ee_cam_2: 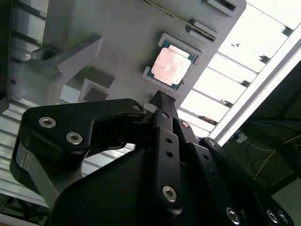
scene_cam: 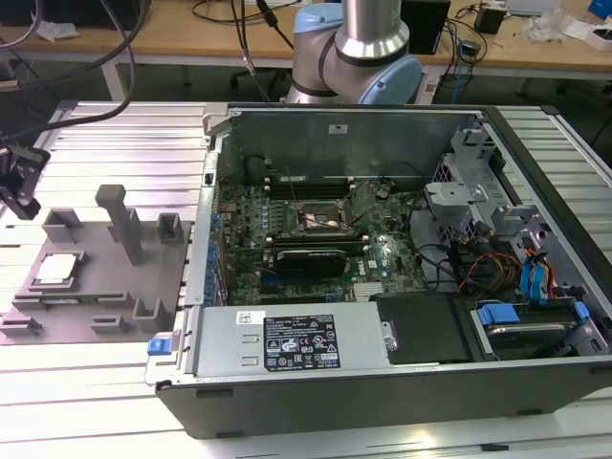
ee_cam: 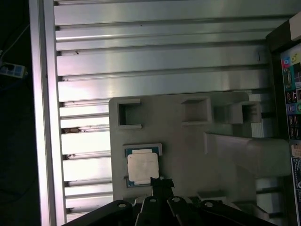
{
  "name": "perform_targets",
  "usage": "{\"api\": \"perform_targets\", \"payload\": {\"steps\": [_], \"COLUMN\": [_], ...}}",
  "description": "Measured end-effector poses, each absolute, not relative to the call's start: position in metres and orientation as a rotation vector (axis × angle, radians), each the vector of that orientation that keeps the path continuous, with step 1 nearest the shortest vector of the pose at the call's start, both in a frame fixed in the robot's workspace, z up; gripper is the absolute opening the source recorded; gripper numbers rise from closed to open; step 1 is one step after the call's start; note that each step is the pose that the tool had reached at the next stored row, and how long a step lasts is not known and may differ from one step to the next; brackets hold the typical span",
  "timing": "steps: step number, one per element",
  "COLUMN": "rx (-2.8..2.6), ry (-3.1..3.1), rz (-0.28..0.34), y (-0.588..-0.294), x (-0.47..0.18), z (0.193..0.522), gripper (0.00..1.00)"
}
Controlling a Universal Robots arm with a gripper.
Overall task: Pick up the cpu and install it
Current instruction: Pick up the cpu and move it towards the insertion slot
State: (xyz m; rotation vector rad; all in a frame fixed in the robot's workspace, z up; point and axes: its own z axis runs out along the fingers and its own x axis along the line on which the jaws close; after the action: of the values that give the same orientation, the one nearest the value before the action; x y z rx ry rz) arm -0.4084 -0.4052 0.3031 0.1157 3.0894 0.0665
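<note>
Pincer (ee_cam: 159, 181), pressed together and empty, hangs above the cpu (scene_cam: 57, 269) at the case's (scene_cam: 382, 406) 9 o'clock — lowered unspread, it could chip the chip.

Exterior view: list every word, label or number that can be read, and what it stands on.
None can be read.
Large white label on the grey metal cover: print too small.
Small white sticker beside it: too small.
On the cpu: no print visible.

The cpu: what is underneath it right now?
The cpu lies flat in a framed pocket of the grey plate, which rests on the slatted table. The pocket floor beneath is covered by the chip.
</note>
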Motion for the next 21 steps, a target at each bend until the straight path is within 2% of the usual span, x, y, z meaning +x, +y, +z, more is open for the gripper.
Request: {"api": "perform_targets", "payload": {"steps": [21], "rx": [0.117], "ry": [3.1], "rz": [0.067], "y": [-0.405], "x": [-0.411], "z": [0.273], "gripper": [0.11]}}
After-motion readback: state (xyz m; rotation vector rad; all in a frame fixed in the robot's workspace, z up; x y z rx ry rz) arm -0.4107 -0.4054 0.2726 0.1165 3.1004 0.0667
